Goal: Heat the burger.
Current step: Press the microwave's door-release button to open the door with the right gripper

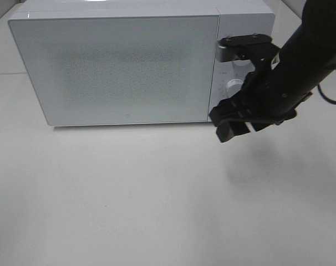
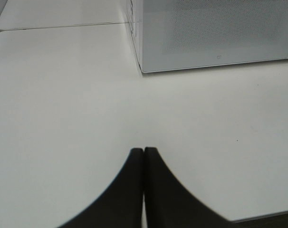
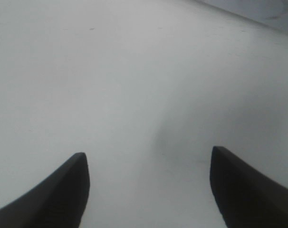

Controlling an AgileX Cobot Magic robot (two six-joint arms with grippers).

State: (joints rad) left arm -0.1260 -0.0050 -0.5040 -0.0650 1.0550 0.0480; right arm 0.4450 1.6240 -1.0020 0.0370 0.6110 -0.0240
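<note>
Burger isn't visible in any view, so I can't tell where it is. The white box-shaped microwave oven [image 1: 118, 61], with a frosted, dot-patterned glass door, sits at the back of the off-white matte worktop [image 1: 129, 199]. Its door is closed flush and the interior can't be read through the glass. The control strip [image 1: 226, 105] to the right of the door carries a round white knob [image 1: 233, 87]. A second knob above it is mostly hidden behind the black right arm [image 1: 306, 61]. The black two-finger right hand [image 1: 238, 128] hangs in front of the strip's lower edge, just below the visible knob and beside the door's bottom corner. The high view doesn't show whether it touches the oven. Its fingers are spread wide: released, with only bare worktop in the gap per the right wrist view. The black left hand [image 2: 143, 156] is outside the high view. Its wrist view shows both fingers pressed together, clenched on nothing, above bare worktop, with the oven's lower front corner ahead.
</note>
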